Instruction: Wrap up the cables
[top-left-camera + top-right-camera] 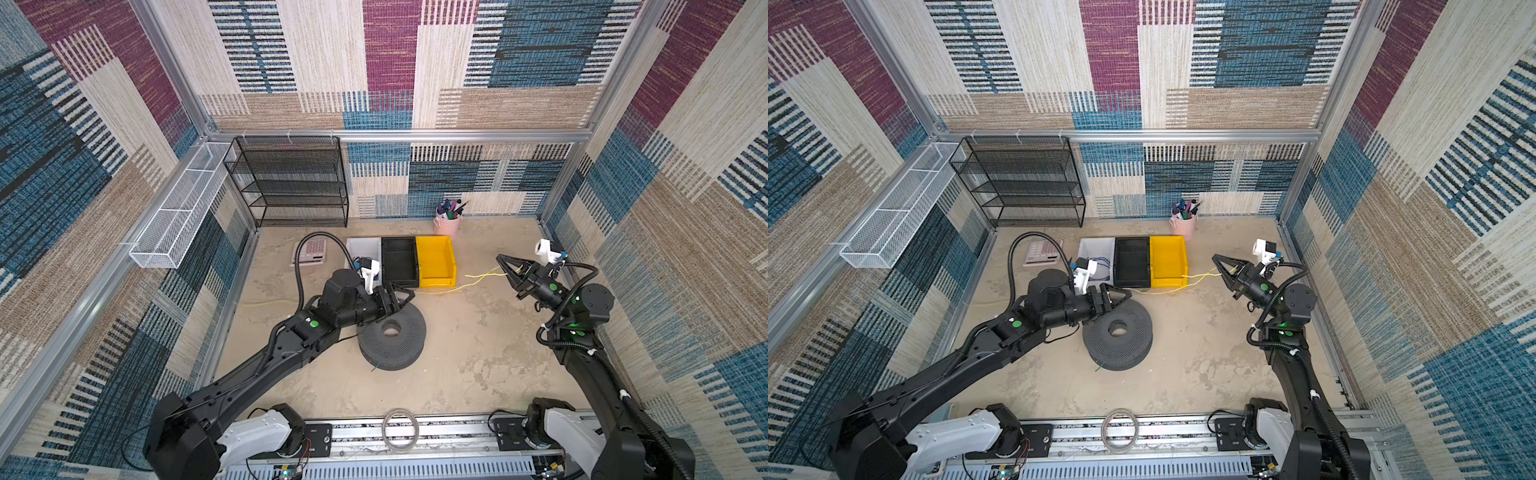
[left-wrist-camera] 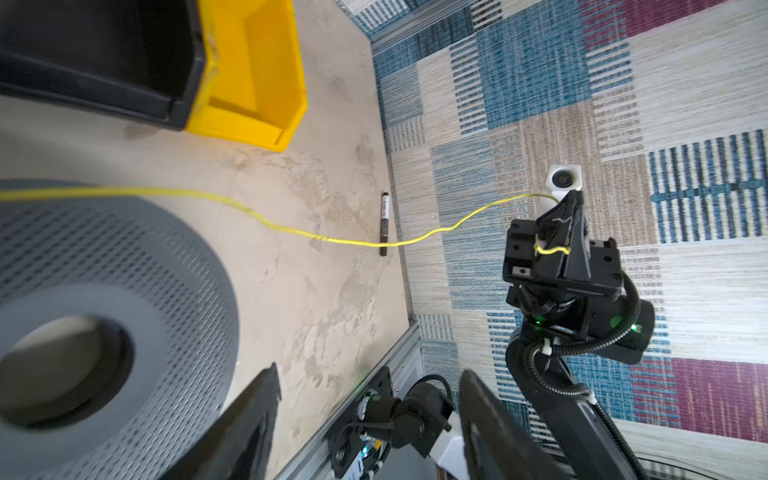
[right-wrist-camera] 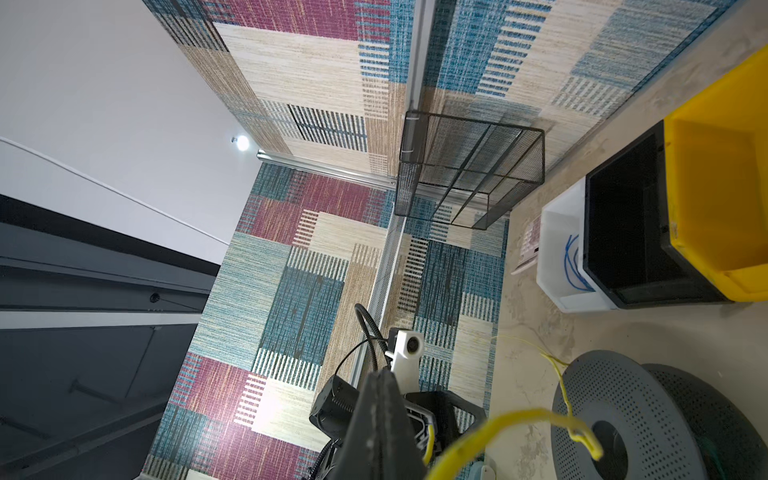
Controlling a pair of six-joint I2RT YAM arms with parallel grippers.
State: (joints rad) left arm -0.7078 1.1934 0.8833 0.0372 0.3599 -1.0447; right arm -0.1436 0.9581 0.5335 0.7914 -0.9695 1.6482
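thin bright yellow cable: light, floppy, slippery. right gripper clamped near its end; left gripper jaws apart, empty. best pinched at the slack mid-run.

walls: patchwork woven covering, blue, maroon, beige | floor: mottled sandy surface | furniture: black mesh shelf rack against back wall; white mesh basket on left wall | light: small bright lamp

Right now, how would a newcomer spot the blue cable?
At the table's back a white bin, a black bin and a yellow bin stand in a row. The blue cable lies looped inside the white bin. Its neighbour, the yellow cable, runs across the open table instead, outside any bin.
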